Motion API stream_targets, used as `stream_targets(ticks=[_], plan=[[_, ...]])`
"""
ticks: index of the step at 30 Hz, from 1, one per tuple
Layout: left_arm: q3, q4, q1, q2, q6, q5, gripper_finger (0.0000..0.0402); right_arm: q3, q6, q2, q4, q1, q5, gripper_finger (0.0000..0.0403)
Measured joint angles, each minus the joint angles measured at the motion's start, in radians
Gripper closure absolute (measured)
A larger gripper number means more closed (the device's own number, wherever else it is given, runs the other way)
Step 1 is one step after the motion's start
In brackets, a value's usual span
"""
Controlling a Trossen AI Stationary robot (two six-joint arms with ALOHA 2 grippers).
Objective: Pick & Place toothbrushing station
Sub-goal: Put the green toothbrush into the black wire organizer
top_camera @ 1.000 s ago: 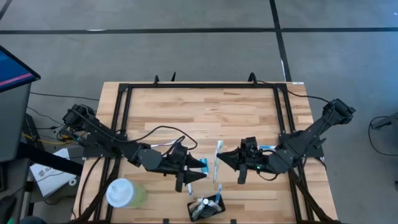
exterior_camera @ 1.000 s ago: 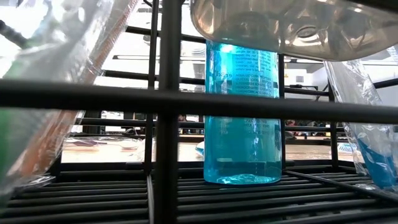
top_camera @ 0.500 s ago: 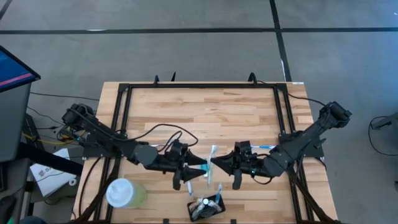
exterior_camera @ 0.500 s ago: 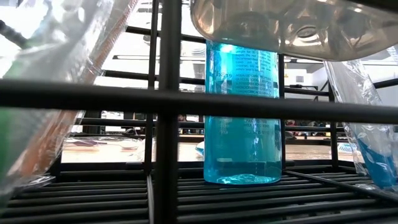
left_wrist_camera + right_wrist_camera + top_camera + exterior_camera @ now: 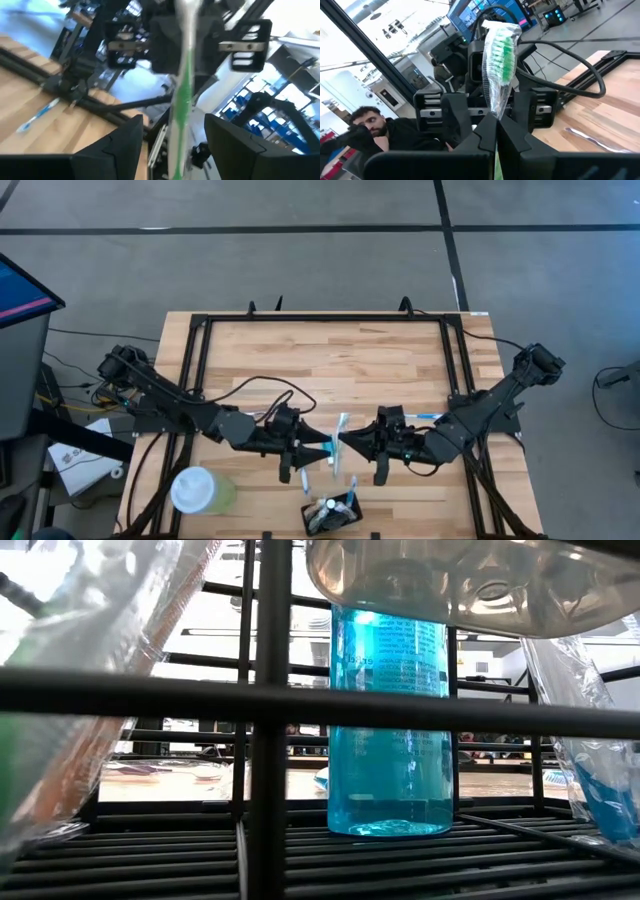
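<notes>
Both grippers meet tip to tip over the front middle of the wooden table (image 5: 330,360). The right gripper (image 5: 347,446) is clamped on a green toothbrush (image 5: 501,70) in a clear wrapper, bristle end raised toward the left arm. The left gripper (image 5: 327,450) sits with its fingers (image 5: 122,145) spread either side of that toothbrush, not touching it. The black holder (image 5: 333,514) with a few brushes in it stands at the front edge, just below the grippers. A blue toothbrush (image 5: 39,114) lies flat on the wood. A pale green cup (image 5: 200,491) stands front left.
</notes>
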Motion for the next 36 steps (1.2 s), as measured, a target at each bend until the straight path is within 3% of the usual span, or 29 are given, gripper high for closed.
stream_targets(ticks=[9,22,36], plan=[[0.001,-0.062,0.03,-0.026,0.003,0.012,0.0226,0.0,0.002,0.0,-0.034,-0.013,0.011,0.0403],[0.001,-0.064,0.096,-0.025,-0.028,0.062,0.0219,0.0,0.035,0.0,-0.114,-0.072,-0.007,0.0403],[0.001,-0.063,0.136,-0.023,-0.007,0.092,0.0241,0.0,0.066,0.0,-0.153,-0.106,-0.007,0.0403]])
